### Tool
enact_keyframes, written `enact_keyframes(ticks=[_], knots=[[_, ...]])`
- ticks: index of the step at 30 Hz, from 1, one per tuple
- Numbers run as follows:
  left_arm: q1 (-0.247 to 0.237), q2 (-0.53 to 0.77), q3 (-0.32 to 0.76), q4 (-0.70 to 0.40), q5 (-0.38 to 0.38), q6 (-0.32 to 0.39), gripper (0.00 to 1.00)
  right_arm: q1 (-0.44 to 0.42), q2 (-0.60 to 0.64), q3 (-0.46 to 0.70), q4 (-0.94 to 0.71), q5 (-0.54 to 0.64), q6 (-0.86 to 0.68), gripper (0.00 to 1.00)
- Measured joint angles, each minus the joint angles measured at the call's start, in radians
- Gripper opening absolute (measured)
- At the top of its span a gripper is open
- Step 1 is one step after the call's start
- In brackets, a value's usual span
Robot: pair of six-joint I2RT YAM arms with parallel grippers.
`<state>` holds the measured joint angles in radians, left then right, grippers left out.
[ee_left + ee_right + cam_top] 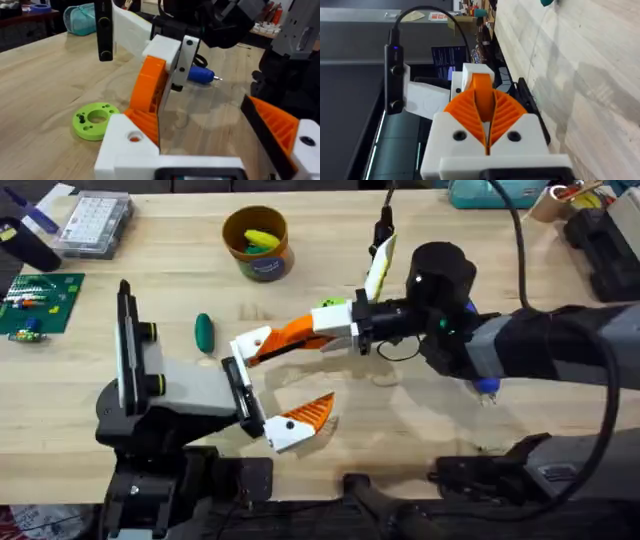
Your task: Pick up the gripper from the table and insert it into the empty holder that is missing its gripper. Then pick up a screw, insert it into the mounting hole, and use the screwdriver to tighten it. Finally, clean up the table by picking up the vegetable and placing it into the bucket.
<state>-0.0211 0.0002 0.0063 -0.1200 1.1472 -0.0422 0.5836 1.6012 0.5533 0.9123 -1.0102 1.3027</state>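
Observation:
The gripper (285,335), an orange ribbed finger on a white base, lies slanted with its base (129,142) against the holder (240,392), the black end plate of the left arm. My right gripper (335,325) is shut on its orange wedge (481,95). My left gripper (300,380) carries one mounted finger (300,420) and stands wide open. The blue-handled screwdriver (202,75) lies on the table behind the right gripper. A dark green vegetable (204,332) lies left of the holder. The yellow bucket (257,242) stands at the back.
A green ring disc (95,119) lies near the fingers. A clear parts box (95,220) and a dark blue pen (40,218) sit at the back left, and a green circuit board (35,300) at the left edge. The bucket holds yellow and green items.

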Motion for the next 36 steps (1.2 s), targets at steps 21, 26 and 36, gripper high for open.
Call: enact_keyframes(ticks=[21,26,36], knots=[[0.001,0.000,0.000,0.001,-0.003,0.002,0.986,0.006,0.000,0.000,-0.005,0.016,0.009,0.175],[0.001,0.000,0.000,0.000,0.006,0.005,0.986,0.012,0.003,0.000,-0.008,0.023,0.010,0.236],[-0.001,0.000,0.000,-0.001,0.016,0.016,0.986,0.015,0.007,0.000,-0.016,0.034,0.010,0.375]])
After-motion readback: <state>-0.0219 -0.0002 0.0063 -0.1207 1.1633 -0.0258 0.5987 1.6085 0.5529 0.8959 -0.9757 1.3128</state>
